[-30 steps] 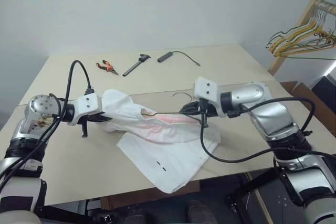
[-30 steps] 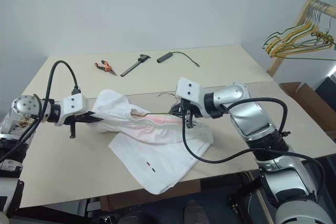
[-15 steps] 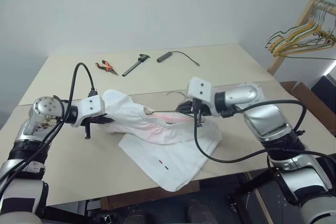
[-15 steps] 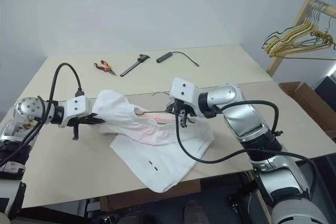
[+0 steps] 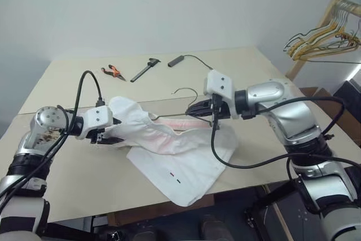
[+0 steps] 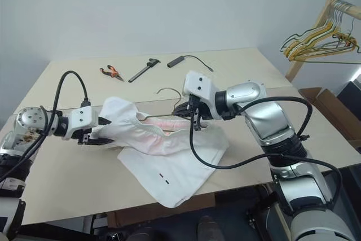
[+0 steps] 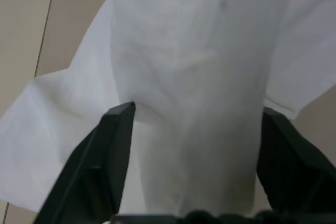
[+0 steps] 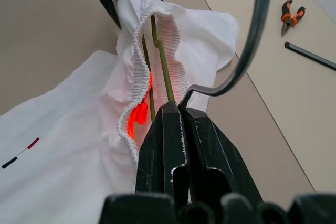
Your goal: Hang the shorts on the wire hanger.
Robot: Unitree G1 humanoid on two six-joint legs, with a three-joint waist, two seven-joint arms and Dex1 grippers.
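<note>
shorts (image 5: 169, 145) between spread left fingers (image 7: 118, 129); right fingers (image 8: 168, 140) clamp wire hanger (image 8: 163, 72); pliers (image 5: 113, 71) behind.

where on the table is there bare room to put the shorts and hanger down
Bare patches: the table near its front left corner, left of the shorts; the right end beyond the right gripper; and the strip between the shorts and the pliers. Crowded: the middle, where the shorts, the wire hanger and the left gripper sit, and the back by the black tools.
</note>
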